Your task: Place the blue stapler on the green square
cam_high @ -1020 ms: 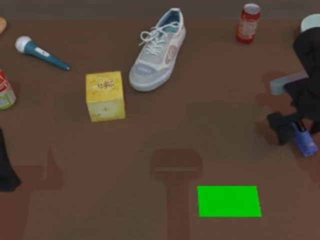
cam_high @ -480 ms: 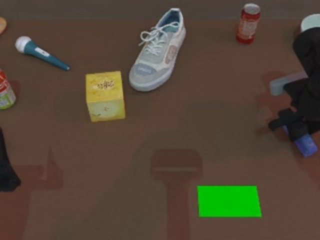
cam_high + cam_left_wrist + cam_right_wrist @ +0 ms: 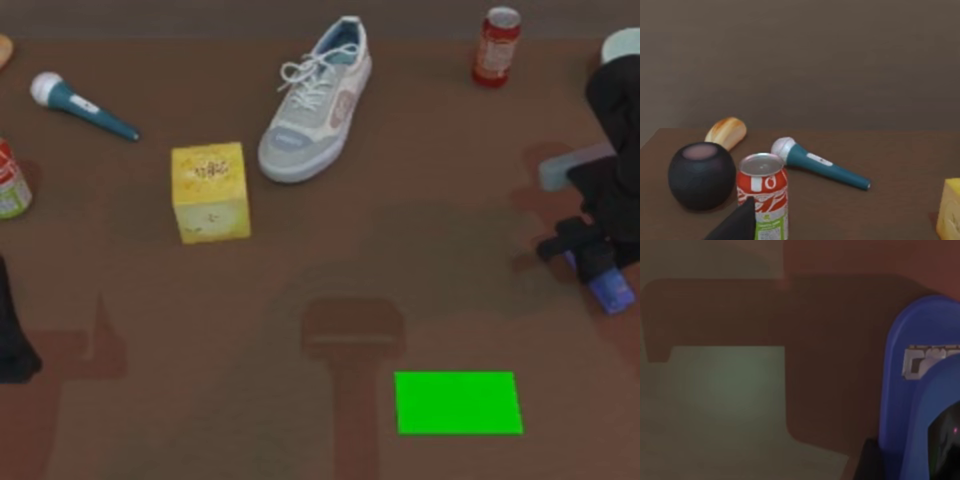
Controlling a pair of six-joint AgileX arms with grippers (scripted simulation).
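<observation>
At the table's right edge, between the dark fingers of our right gripper (image 3: 592, 262), sits the blue stapler (image 3: 609, 290); the jaws look closed on its rear part, with the blue front end poking out toward the near side, though the arm hides just where the pads bear. From the right wrist view the stapler's (image 3: 920, 385) blue body fills one side of the picture, its metal strip showing, and the brown table lies beyond it. We judge it a light, rigid thing with smooth painted sides, so it could slip or swivel if pinched near one end; a grip across the two long flanks near the middle should carry it best, and squeezing top to bottom could press the hinged arm down. Outward from there, the green square (image 3: 459, 402) lies flat toward the near edge, well apart from the stapler and to its left, with nothing on it. Our left gripper (image 3: 12, 345) is parked at the table's left edge.
</observation>
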